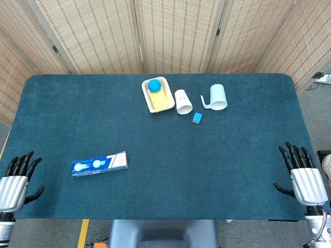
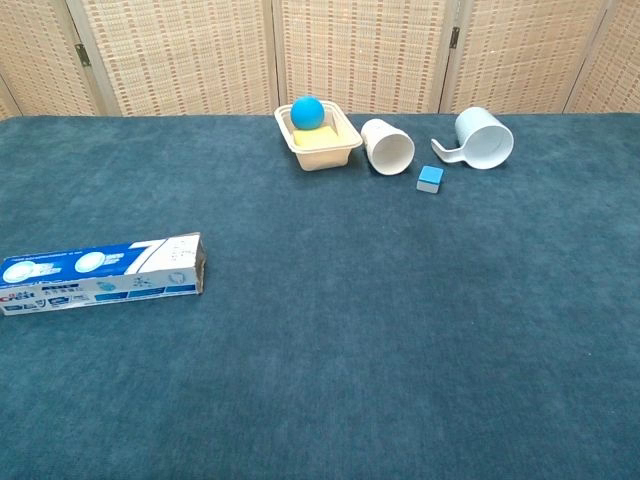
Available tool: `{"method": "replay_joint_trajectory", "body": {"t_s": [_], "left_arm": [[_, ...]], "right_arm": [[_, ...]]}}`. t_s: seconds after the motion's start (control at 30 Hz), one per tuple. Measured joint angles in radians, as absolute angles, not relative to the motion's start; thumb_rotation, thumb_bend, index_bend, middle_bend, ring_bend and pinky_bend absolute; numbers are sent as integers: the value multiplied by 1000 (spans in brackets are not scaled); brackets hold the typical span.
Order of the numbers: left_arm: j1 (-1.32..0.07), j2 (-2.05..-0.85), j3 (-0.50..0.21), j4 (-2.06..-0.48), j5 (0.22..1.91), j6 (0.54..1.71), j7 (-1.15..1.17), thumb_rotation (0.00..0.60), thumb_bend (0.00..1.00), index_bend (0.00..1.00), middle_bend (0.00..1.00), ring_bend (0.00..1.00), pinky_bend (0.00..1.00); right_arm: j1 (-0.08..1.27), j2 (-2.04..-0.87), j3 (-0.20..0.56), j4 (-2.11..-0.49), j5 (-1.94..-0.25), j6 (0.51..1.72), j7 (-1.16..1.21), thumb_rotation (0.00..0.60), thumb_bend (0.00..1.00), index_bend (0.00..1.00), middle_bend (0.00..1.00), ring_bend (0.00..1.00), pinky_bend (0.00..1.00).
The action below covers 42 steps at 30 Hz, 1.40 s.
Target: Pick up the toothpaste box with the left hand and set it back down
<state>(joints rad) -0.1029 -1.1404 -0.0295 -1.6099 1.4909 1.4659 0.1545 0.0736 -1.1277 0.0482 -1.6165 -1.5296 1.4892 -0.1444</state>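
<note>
a: blue and white toothpaste box (image 1: pixel 100 163) lies flat on the dark teal table (image 1: pixel 217 170), long side running left to right, well off from the cream tray (image 1: pixel 158 95) and toward the robot's left front corner.

b: and the left hand (image 1: pixel 16 181)?

a: parked at the table's near edge, beside the box but apart from it, fingers spread, holding nothing. the right hand (image 1: pixel 303 177) sits far from the box at the opposite near corner, also spread and holding nothing.

b: so the pick hasn't started. how should it go?

a: i'd bring the left hand over the box's middle, thumb on one long side and fingers on the other, and close across the narrow width. it's light cardboard, so a gentle squeeze; lift level, then set it down flat.

b: anything the chest view adds?

a: it shows the box's open-looking end flap (image 2: pixel 197 263) and its side face, which the head view flattens. it shows neither hand, though; only the head view does. both show the blue ball (image 2: pixel 307 112) in the tray, the tipped cup (image 2: pixel 388 146), the mug (image 2: pixel 480 138) on its side and the small blue cube (image 2: pixel 430 178) beyond.
</note>
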Motion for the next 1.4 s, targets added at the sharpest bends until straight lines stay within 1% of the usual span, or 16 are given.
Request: {"method": "replay_joint_trajectory", "body": {"t_s": [0.2, 0.3, 0.4, 0.53, 0.63, 0.73, 0.8, 0.9, 0.97, 1.13, 1.23, 1.33, 1.4], "left_arm": [[-105, -1133, -22, -1614, 1502, 1459, 130, 600, 296, 148, 2, 0, 0], [-113, -1120, -11, -1615, 1509, 1431, 82, 600, 297, 156, 8, 0, 0], [-137, -1092, 4, -1617, 1513, 1357, -8, 600, 300, 161, 15, 0, 0], [-192, -1043, 24, -1624, 1528, 1231, -197, 600, 308, 152, 17, 0, 0], [-230, -1024, 33, -1623, 1544, 1169, -349, 600, 316, 192, 41, 0, 0], [-251, -1028, 33, -1621, 1545, 1142, -442, 600, 318, 228, 63, 0, 0], [-262, -1037, 30, -1622, 1537, 1128, -450, 600, 318, 229, 75, 0, 0], [-288, -1054, 19, -1631, 1492, 1081, -393, 600, 318, 225, 93, 0, 0], [-307, -1072, 4, -1637, 1429, 1050, -300, 600, 317, 221, 99, 0, 0], [-335, -1131, -26, -1643, 1287, 1042, -43, 600, 310, 223, 106, 0, 0], [-360, -1198, -55, -1637, 1164, 1052, 150, 600, 310, 227, 106, 0, 0], [-392, -1261, -85, -1620, 1050, 1048, 252, 600, 310, 236, 106, 0, 0], [-414, -1295, -102, -1602, 1002, 1037, 280, 600, 310, 243, 110, 0, 0]], "right_arm": [[72, -1129, 46, -1618, -1533, 1491, -149, 600, 128, 0, 0, 0, 0], [70, -1129, 44, -1619, -1540, 1497, -149, 600, 129, 0, 0, 0, 0], [71, -1128, 39, -1618, -1551, 1497, -144, 600, 127, 0, 0, 0, 0], [74, -1125, 30, -1619, -1572, 1493, -135, 600, 127, 0, 0, 0, 0], [72, -1121, 22, -1619, -1597, 1503, -126, 600, 127, 0, 0, 0, 0], [68, -1117, 15, -1616, -1613, 1517, -109, 600, 128, 0, 0, 0, 0], [66, -1113, 13, -1613, -1620, 1523, -98, 600, 127, 0, 0, 0, 0], [63, -1110, 9, -1609, -1636, 1534, -86, 600, 128, 0, 0, 0, 0], [61, -1107, 5, -1606, -1649, 1543, -78, 600, 127, 0, 0, 0, 0], [52, -1101, -5, -1599, -1677, 1568, -56, 600, 128, 0, 0, 0, 0], [48, -1099, -8, -1596, -1686, 1577, -51, 600, 128, 0, 0, 0, 0], [45, -1099, -8, -1594, -1691, 1585, -49, 600, 128, 0, 0, 0, 0], [45, -1100, -8, -1593, -1692, 1586, -49, 600, 128, 0, 0, 0, 0]]}}
